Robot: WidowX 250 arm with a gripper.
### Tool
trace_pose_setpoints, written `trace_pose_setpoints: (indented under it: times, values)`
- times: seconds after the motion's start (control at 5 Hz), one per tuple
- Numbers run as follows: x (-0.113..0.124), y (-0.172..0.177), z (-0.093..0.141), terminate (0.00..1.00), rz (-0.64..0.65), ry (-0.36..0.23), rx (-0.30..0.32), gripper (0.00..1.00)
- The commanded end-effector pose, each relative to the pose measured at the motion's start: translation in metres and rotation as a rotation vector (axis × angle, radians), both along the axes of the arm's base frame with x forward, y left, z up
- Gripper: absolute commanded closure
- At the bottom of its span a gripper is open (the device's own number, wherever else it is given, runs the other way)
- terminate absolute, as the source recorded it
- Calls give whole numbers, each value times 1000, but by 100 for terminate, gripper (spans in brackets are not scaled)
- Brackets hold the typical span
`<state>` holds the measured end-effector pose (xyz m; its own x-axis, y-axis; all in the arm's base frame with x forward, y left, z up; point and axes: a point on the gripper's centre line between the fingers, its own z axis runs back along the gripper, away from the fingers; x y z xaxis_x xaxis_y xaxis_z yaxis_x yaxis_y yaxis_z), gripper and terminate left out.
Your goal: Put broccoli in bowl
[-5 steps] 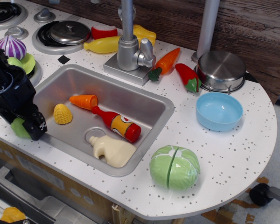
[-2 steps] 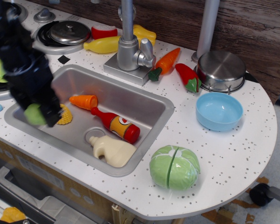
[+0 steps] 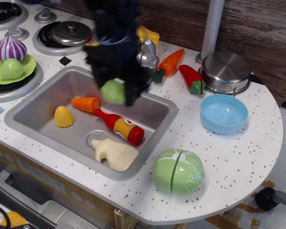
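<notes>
My black gripper is blurred by motion above the middle of the steel sink. It is shut on the light-green broccoli, which hangs in the air below the fingers. The light-blue bowl stands empty on the white counter at the right, in front of the steel pot. The gripper is well to the left of the bowl.
In the sink lie a corn cob, an orange carrot piece, a red bottle and a cream bottle. A green cabbage sits at the front. The faucet, a carrot and a red pepper are behind.
The gripper with the broccoli has moved from the counter's left edge rightward across the sink and upward. A green plate with an onion and a green ball, hidden before, now shows at left.
</notes>
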<state>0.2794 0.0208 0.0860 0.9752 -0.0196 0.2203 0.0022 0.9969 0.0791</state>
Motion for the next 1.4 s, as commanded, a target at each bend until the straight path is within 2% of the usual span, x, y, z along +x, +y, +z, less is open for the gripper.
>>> trace_pose_setpoints:
  times: [0.0, 0.2, 0.4, 0.6, 0.8, 1.2]
  values:
    - [39, -50, 23, 0, -42, -89, -61, 100]
    - [55, -79, 30, 0, -47, -110, -113, 100]
    - [68, -100, 24, 0, -60, -121, -131, 100]
    - [78, -107, 11, 0, -90, -139, -191, 100]
    - [93, -114, 7, 0, -108, -133, -159, 0]
    - [93, -114, 7, 0, -108, -133, -159, 0]
